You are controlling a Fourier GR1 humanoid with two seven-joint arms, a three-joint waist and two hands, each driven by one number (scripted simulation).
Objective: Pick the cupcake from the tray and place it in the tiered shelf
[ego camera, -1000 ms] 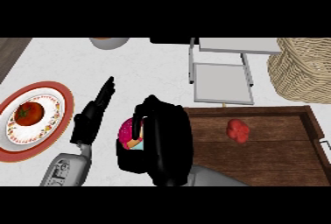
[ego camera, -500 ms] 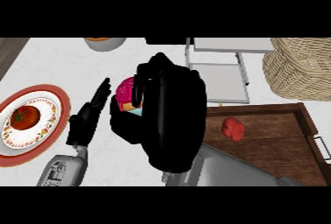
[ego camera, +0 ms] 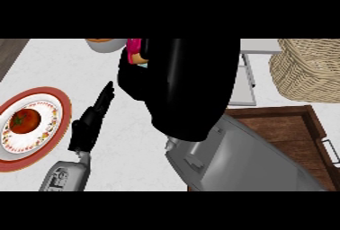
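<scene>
Pink-frosted cupcake (ego camera: 137, 53) off brown wooden tray (ego camera: 292, 131), grasped in our right hand (ego camera: 179, 85) at worktop's far edge; grey shelf (ego camera: 246, 90) placement left.

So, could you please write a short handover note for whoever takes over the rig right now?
Right hand: shut on the cupcake, held above the counter near the tiered shelf.
Left hand: open, fingers straight, empty, beside the plate.
Done: the cupcake is out of the tray.
Left: set it in the shelf, then release.
</scene>
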